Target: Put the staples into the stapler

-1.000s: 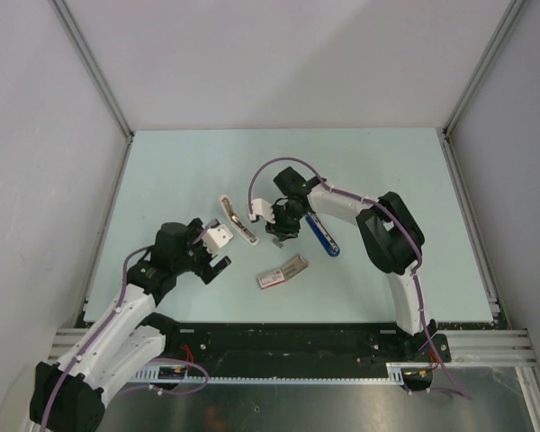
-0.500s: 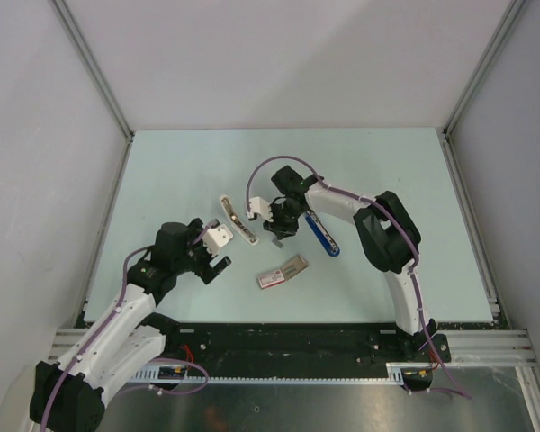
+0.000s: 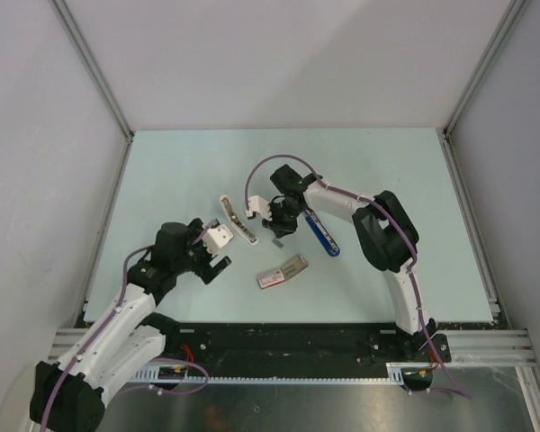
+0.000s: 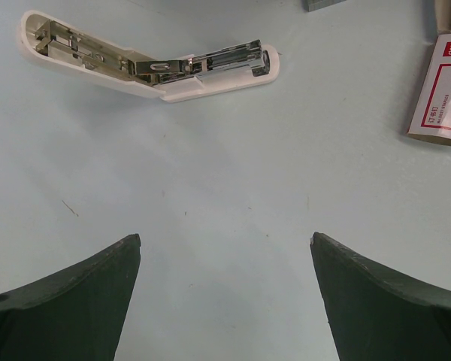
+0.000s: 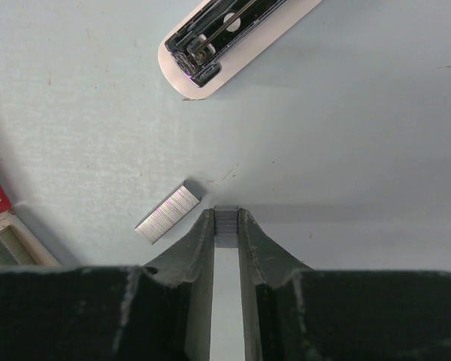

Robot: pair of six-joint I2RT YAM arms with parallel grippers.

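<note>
Staples (image 5: pixel 227 227) between the right jaws

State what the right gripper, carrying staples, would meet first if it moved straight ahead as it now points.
Probably the open end of the white stapler, beyond bare table; the loose staple strip lies left of that line. Depth is unclear.

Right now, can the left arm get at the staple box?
Likely yes: the left end effector hangs open over the table, and the staple box lies ahead to its right with nothing between.
</note>
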